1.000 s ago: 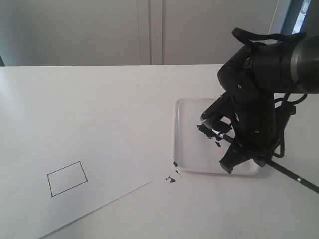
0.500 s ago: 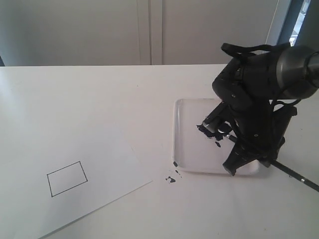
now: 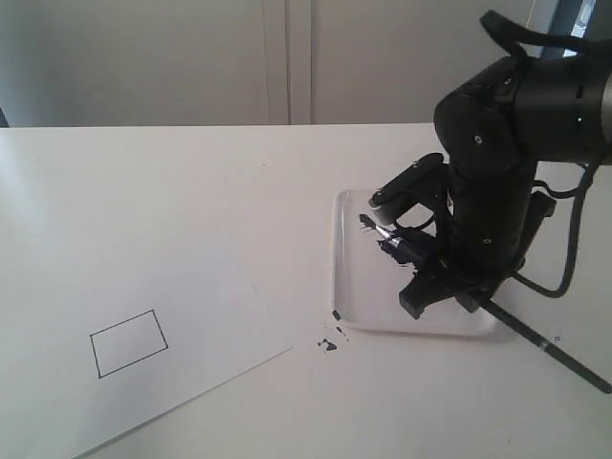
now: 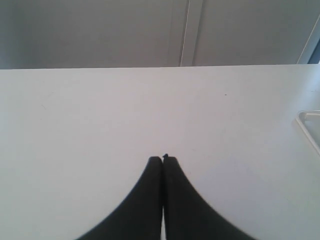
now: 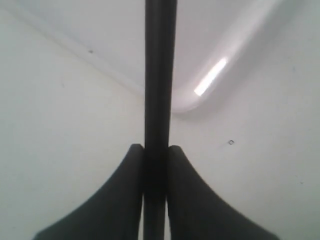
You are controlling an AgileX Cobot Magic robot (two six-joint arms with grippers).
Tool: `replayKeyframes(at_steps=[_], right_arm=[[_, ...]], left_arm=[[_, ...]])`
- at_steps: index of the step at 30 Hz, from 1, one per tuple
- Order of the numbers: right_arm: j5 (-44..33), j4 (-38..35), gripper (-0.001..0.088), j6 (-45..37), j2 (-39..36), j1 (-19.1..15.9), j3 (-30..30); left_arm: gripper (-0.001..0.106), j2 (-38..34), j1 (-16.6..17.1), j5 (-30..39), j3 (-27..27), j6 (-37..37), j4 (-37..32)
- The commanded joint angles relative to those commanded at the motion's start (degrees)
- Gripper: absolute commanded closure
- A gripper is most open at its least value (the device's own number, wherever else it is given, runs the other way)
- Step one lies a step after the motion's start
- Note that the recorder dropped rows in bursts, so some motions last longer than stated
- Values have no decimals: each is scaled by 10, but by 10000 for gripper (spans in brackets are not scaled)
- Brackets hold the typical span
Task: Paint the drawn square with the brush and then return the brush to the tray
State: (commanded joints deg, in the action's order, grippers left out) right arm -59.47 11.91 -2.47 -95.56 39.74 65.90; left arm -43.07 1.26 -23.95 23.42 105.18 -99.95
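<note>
The brush point(image 5: 160, 75) is gripped by its handle in the right gripper's point(image 5: 155, 148) narrow jaws over the tray point(image 3: 337, 277), mid-handle hidden by the arm; the drawn square point(image 3: 129, 342) is seen well apart, unpainted.

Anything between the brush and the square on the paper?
Not much. The right gripper holds the brush, tip over the tray; between it and the square lie only the tray's rim, a few paint spots and flat paper.

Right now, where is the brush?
On the right of the exterior view, the brush is clamped in the right gripper, tip over the tray, handle slanting out beyond the tray's lower-right corner.
</note>
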Motion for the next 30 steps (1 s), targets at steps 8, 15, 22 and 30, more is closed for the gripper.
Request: replayKeyframes(at_steps=[8, 15, 22, 30], right_arm=[[11, -18, 868, -22, 12, 106, 0], [24, -16, 868, -24, 12, 146, 4], [24, -15, 868, -24, 16, 152, 7], [18, -15, 868, -24, 17, 152, 7]], left_arm=[[635, -78, 0, 12, 30, -47, 0], [624, -169, 0, 13, 36, -80, 0], [624, -220, 0, 13, 37, -85, 0], [624, -232, 0, 64, 32, -84, 0]])
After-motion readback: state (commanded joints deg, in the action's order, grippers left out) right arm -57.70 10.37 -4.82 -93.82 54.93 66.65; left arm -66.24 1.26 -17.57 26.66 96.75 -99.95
